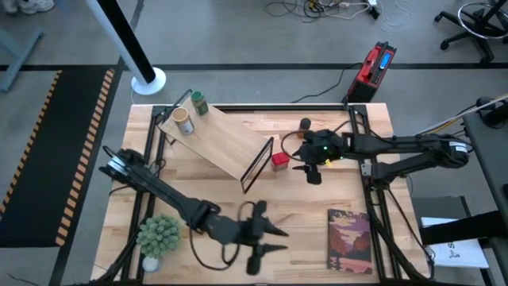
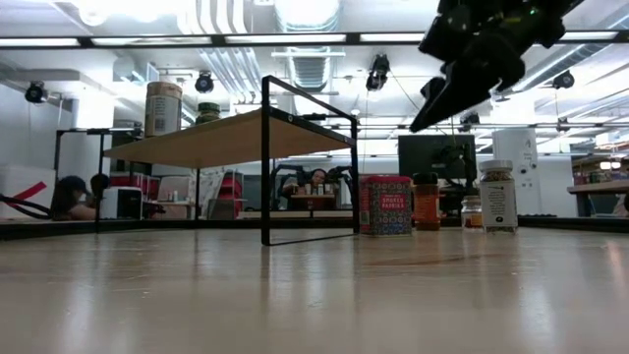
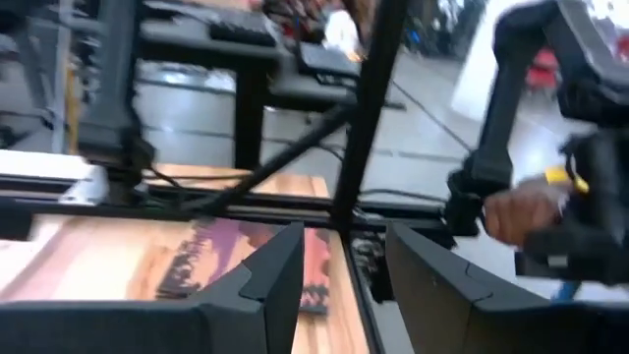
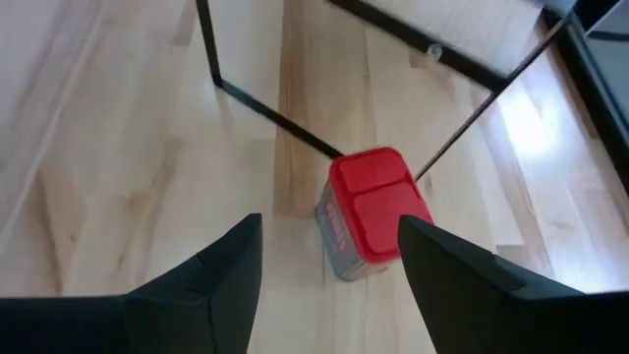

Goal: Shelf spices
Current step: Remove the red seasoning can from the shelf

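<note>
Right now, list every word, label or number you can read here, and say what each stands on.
None can be read with certainty.
Red tin: pale lettering on its front, too small to read.
White-labelled jar: label print too small.
Book: cover shows a picture, no legible title.
Red device on the floor: blue panel, nothing readable.

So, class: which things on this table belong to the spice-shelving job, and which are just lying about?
Belong to the job:
- shelf
- green-lidded jar and tan-topped jar, on the shelf
- red tin, on the table by the shelf's black frame
- dark-lidded jar
- white-lidded jar
- right gripper, open above the red tin

Lying about:
- potted plant
- book
</note>
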Robot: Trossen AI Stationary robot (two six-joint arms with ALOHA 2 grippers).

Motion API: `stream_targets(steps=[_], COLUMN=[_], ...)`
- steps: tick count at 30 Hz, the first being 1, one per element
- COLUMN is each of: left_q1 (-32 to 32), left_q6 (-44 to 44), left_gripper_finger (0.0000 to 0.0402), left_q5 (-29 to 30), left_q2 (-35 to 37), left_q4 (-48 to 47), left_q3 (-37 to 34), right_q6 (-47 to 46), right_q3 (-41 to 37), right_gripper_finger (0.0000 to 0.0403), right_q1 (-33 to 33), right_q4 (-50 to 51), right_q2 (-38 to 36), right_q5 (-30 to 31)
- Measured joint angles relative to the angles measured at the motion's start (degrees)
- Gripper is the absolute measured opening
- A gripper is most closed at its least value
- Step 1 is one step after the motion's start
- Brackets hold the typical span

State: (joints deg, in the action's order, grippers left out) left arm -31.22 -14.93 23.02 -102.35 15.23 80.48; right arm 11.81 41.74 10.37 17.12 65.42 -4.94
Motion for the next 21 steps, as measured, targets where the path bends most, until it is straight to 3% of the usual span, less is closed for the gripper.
stream_targets(steps=[11, 21], left_q1=[-0.9, -0.8], left_q6=[1.9, 5.4], left_gripper_finger=[0.0169, 0.0183], left_q5=[5.6, 8.1], left_q2=[20.7, 36.7], left_q4=[2.3, -4.8], left_q3=[-19.7, -28.6], right_q6=[4.0, 6.2], right_q3=[2.7, 6.7], right_gripper_finger=[0.0259, 0.0297], right_q1=[3.4, 4.9], right_q4=[-2.0, -2.7], right_q2=[7.3, 15.6], right_q5=[0.1, 0.4])
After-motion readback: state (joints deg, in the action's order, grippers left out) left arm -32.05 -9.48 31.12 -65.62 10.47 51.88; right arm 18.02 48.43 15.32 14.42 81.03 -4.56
